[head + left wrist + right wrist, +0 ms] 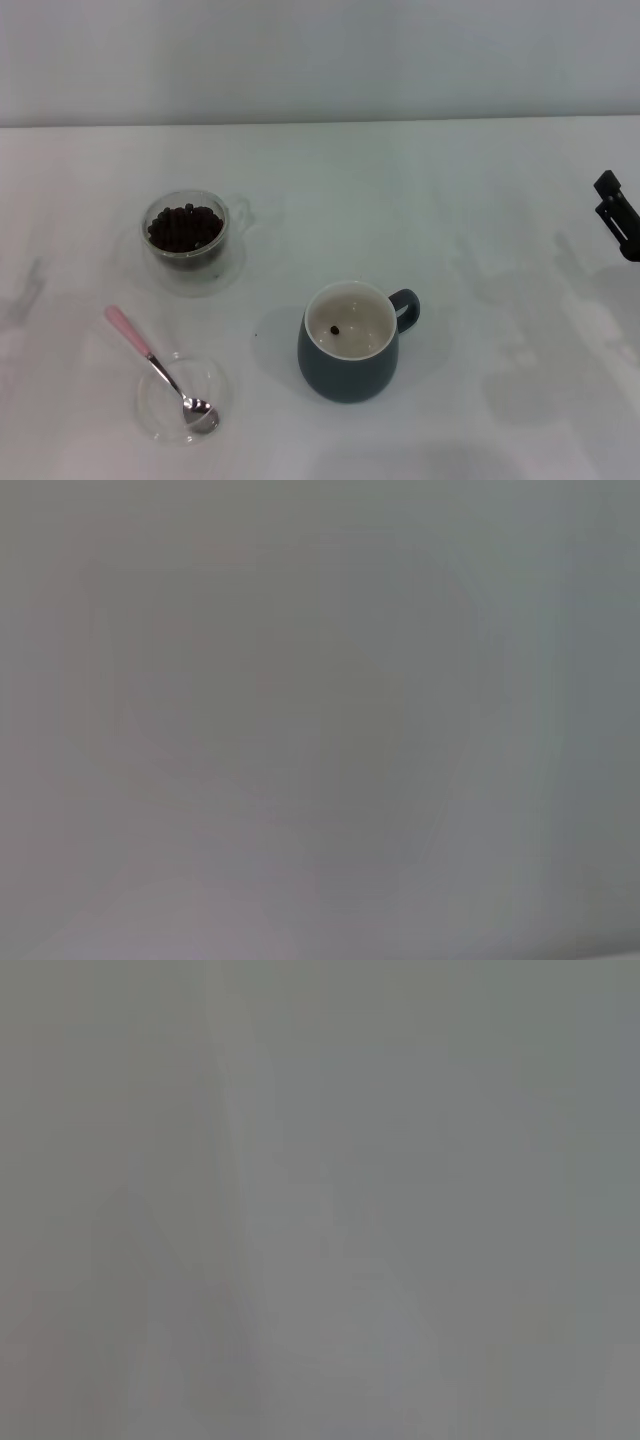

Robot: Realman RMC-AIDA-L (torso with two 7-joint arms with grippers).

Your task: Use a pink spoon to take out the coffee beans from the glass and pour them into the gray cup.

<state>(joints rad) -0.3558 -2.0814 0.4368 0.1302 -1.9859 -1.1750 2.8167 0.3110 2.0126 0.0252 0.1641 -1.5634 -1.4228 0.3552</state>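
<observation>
Fingers on the right gripper (618, 214) touch nothing; their spread is unreadable at the table's (480, 200) edge.

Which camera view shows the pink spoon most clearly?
The head view. There the pink spoon shows whole, its bowl resting in a clear glass saucer and its handle pointing up and away from it. Both wrist views show only blank gray, no spoon.
</observation>
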